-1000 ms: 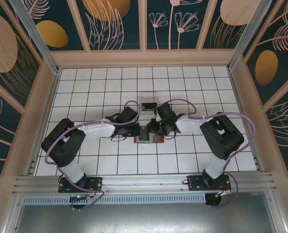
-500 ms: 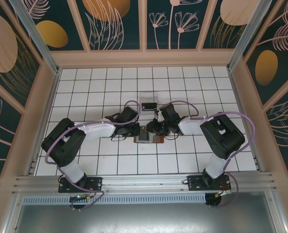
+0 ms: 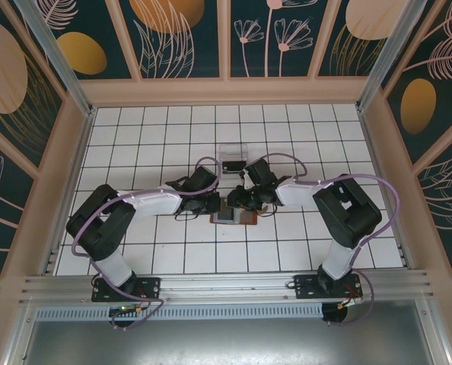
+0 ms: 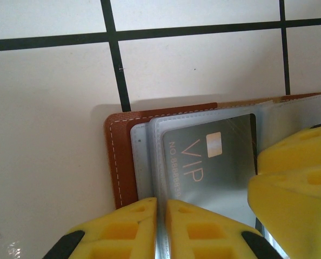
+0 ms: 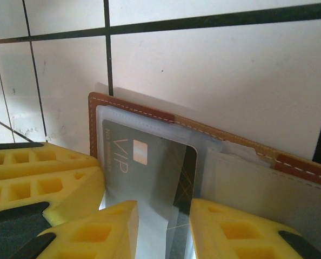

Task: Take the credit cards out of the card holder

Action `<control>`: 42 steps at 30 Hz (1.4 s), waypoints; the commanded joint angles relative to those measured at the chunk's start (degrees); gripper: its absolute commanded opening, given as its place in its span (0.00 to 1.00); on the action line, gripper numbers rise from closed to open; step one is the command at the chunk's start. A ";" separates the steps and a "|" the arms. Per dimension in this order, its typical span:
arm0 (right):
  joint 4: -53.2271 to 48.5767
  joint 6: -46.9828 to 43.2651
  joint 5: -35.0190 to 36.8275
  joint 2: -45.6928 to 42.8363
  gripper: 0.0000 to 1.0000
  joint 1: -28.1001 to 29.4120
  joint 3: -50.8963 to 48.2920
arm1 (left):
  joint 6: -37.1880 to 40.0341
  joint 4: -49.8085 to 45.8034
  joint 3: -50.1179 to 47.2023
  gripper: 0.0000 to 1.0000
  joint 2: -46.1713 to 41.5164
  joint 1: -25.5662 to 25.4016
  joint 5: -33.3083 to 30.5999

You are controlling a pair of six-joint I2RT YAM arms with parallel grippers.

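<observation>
Card holder [image 4: 120, 162] lies open, its VIP card [image 4: 209, 172] partly hidden behind left fingers [image 4: 117, 229].

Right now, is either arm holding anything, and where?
Left gripper jaws shut on the card holder's clear sleeve, near edge. Right gripper jaws apart over the grey VIP card, no grip evident.

The card holder [image 4: 121, 162] is tan-brown leather with pale stitching along its edge and cloudy grey-blue sleeves [image 4: 143, 162] inside. The credit card [image 4: 209, 172] in it is matt grey with coppery "VIP" lettering and a small pale chip. At the card holder the fingers [image 4: 122, 232] of the left gripper [image 4: 160, 226] and of the right gripper [image 5: 163, 221] are bright yellow; under it the table [image 4: 52, 108] is white tile ruled with black lines, and beyond it the walls [image 3: 180, 38] are dark teal with pink line-drawn flowers and orange ovals.
</observation>
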 commanded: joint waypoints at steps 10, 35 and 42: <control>10.98 1.56 -8.06 -0.77 0.28 0.99 -5.00 | 0.68 -3.60 -0.43 0.15 3.56 -0.78 -0.85; 25.91 6.29 -13.99 -2.59 0.04 -1.49 -12.10 | 0.14 -3.52 -0.94 0.15 3.39 -0.90 -0.64; 15.59 3.43 -8.35 -3.50 0.02 -1.82 -9.00 | -0.76 -2.33 -2.26 0.16 0.99 -0.91 1.54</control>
